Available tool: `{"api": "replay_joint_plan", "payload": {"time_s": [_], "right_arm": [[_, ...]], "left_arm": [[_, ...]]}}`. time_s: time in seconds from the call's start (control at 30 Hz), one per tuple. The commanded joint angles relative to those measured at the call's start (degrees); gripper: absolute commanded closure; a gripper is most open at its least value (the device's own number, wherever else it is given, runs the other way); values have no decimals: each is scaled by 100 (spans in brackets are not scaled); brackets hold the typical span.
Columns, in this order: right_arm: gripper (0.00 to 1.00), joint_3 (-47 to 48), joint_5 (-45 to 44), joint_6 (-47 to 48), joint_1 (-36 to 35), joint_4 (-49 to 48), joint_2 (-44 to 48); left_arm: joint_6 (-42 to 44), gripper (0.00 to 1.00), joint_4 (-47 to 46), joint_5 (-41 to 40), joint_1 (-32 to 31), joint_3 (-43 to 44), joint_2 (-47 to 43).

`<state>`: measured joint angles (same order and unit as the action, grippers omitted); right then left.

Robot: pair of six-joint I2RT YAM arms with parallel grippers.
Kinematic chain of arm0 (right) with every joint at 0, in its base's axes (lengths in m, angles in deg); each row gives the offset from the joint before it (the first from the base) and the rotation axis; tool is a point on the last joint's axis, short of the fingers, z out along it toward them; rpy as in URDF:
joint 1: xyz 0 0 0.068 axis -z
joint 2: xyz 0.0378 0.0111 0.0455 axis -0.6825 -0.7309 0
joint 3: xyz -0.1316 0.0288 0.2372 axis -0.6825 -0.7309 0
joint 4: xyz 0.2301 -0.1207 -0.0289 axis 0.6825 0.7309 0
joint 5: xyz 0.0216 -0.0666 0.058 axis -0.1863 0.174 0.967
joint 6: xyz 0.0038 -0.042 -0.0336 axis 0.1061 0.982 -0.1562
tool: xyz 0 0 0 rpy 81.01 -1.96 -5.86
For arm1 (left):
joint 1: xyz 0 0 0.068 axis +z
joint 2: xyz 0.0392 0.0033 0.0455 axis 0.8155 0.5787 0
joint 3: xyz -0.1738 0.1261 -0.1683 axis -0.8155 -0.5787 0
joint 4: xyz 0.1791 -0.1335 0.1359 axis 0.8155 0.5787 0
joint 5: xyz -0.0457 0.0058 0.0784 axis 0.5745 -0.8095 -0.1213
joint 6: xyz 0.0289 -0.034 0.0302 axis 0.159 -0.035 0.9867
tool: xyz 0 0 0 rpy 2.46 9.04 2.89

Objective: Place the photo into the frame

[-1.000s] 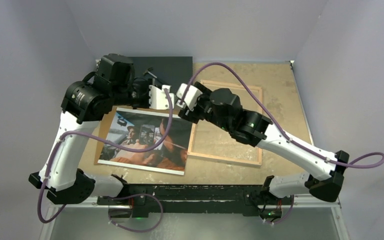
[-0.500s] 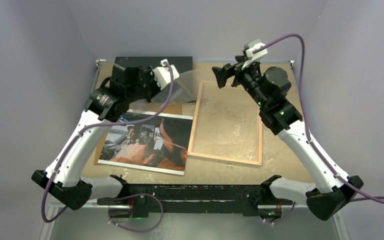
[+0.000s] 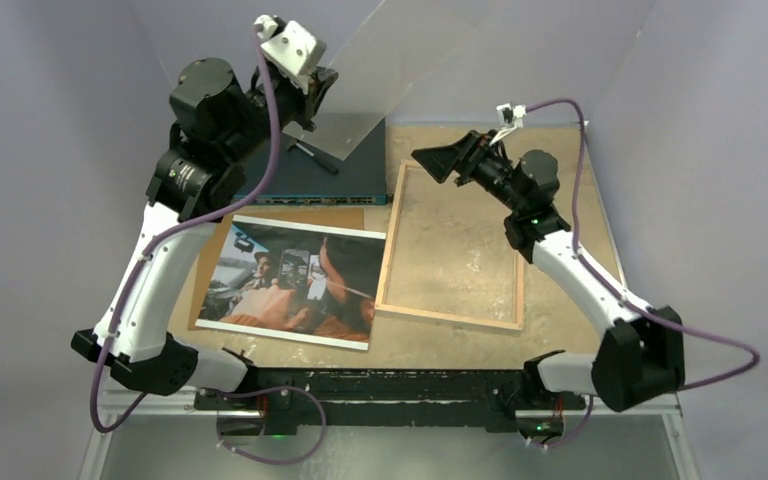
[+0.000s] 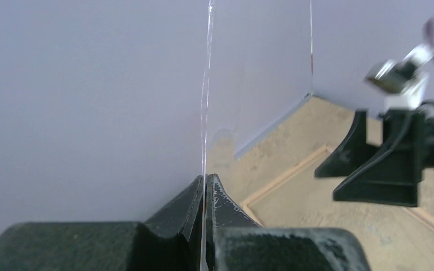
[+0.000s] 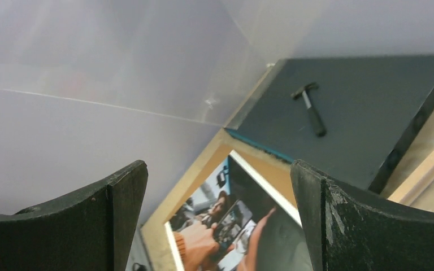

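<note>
Glazing is the step in hand: left pincer (image 4: 206, 182) pinches a clear sheet (image 3: 380, 60) aloft, right pincer (image 3: 436, 160) gapes empty over the frame (image 3: 450, 316). The photo (image 3: 290, 285) lies just beside it on the counter (image 3: 560, 290); next, probably, seat the sheet squarely inside the rails

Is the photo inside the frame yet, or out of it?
Out. The photo lies flat, face up, left of the frame; only bare tabletop shows inside its rails.
</note>
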<state>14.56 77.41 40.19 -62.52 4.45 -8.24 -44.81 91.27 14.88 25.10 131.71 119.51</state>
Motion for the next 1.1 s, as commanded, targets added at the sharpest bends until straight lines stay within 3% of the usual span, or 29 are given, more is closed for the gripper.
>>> {"api": "replay_joint_plan", "payload": {"time_s": [0.0, 0.1, 0.27, 0.43, 0.87, 1.0, 1.07], "right_arm": [[1, -475, 752, -1892, 147, -2754, -576], [1, -557, 797, -2563, 177, -3979, -1119], [1, -380, 768, -4159, 206, -6892, -2278], [1, 85, 379, -5062, 201, -8299, -3166], [2, 1160, 204, -5102, 129, -8800, -3600], [14, 1612, 196, -5448, 103, -8800, -3718], [26, 1622, 204, -5569, 102, -8801, -3707]], "left_arm": [[-532, 100, -618, 383, 19, 429, -117], [-717, 100, -666, 503, 18, 607, -131], [-1049, 100, -660, 625, 18, 673, -202], [-1443, 100, -683, 616, 23, 649, -283], [-1867, 100, -577, 626, 18, 710, -289], [-1806, 100, -556, 537, 22, 696, -337], [-1760, 100, -566, 475, 18, 630, -381]]}}
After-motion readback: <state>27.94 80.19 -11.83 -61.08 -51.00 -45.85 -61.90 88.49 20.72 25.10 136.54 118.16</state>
